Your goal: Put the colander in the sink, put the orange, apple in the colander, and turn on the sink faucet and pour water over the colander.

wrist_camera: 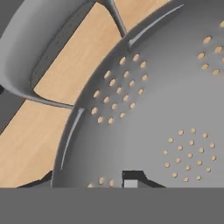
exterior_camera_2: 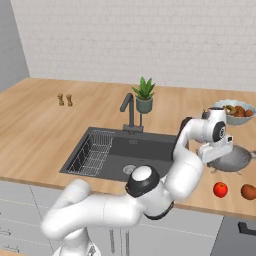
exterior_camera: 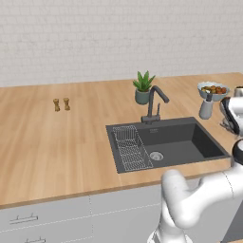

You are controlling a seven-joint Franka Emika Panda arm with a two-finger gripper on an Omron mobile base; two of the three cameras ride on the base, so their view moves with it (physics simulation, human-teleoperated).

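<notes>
Tool (exterior_camera_2: 216,159) down at colander (exterior_camera_2: 233,160) rim on counter (exterior_camera_2: 40,125) right of sink (exterior_camera_2: 150,150), fingers narrowed, grip unclear

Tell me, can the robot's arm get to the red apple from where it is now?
Probably yes. The apple sits in the open on the counter, just in front of the colander where the end effector is, with nothing over it. The orange lies beside it, apart.

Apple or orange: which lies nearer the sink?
The apple: red, lying left of the orange at the counter's front edge, so closer to the sink.
</notes>
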